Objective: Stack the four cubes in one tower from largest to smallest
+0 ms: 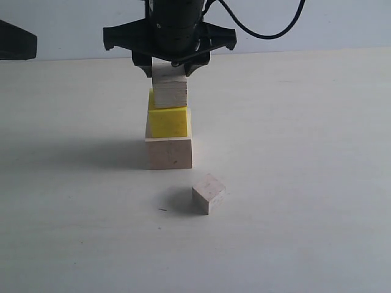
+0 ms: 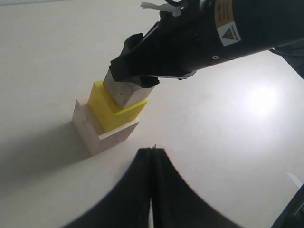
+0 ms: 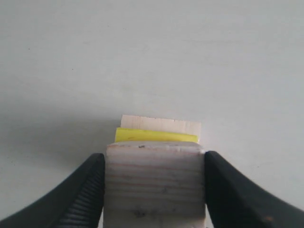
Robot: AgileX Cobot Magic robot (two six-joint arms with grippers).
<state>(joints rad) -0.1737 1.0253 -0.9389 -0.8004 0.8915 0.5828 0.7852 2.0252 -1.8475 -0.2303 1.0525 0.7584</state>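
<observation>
The tower stands mid-table: the large pale wooden cube (image 1: 169, 154) at the bottom, with the yellow cube (image 1: 169, 122) on top of it. A small wooden cube (image 1: 169, 88) sits at the yellow cube's top face with no gap showing. My right gripper (image 1: 169, 68) comes down from above, shut on it, its fingers (image 3: 85, 190) pressed against two opposite sides of this cube (image 3: 154, 185). The second small wooden cube (image 1: 209, 193) lies loose on the table in front of the tower. My left gripper (image 2: 152, 151) hovers shut and empty beside the tower (image 2: 95, 135).
The pale tabletop (image 1: 305, 152) stretches all round the tower. A dark part of the left arm (image 1: 15, 39) shows at the far left edge of the exterior view. The right arm's black cable (image 1: 263, 27) hangs behind it.
</observation>
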